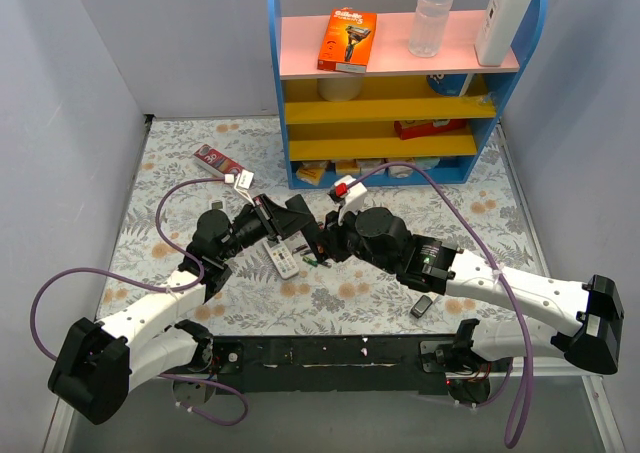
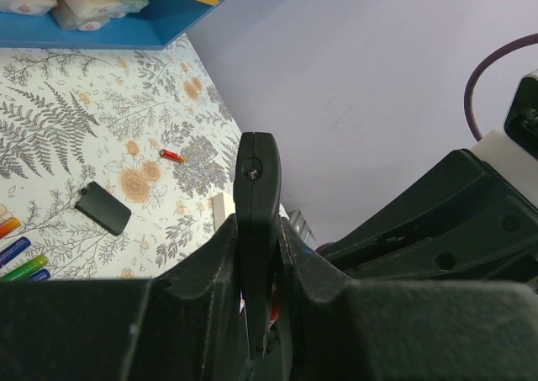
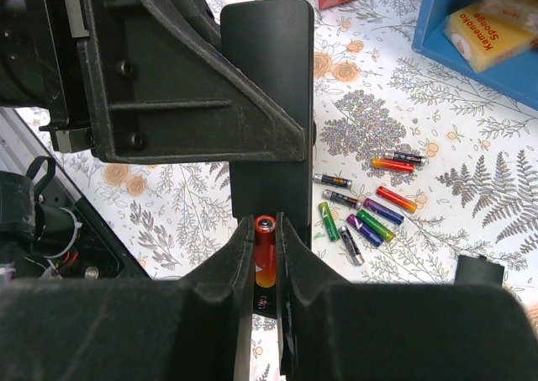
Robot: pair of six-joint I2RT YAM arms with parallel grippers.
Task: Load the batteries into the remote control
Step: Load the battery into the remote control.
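My left gripper (image 2: 258,230) is shut on a black remote control (image 2: 256,187), held edge-on and raised off the table. In the right wrist view the remote (image 3: 271,95) stands just beyond my right gripper (image 3: 266,226), which is shut on a red-orange battery (image 3: 266,251) with its metal tip toward the remote's lower end. Several loose batteries (image 3: 366,209), red, green, purple and black, lie on the floral table to the right. In the top view the left gripper (image 1: 290,223) and right gripper (image 1: 325,241) meet at mid-table.
A white remote (image 1: 284,262) lies under the grippers. A black battery cover (image 1: 422,306) rests near the right arm, and it also shows as the cover (image 2: 102,207). A single red battery (image 2: 171,156) lies apart. The blue shelf (image 1: 400,73) stands behind, with a red pack (image 1: 218,160) to its left.
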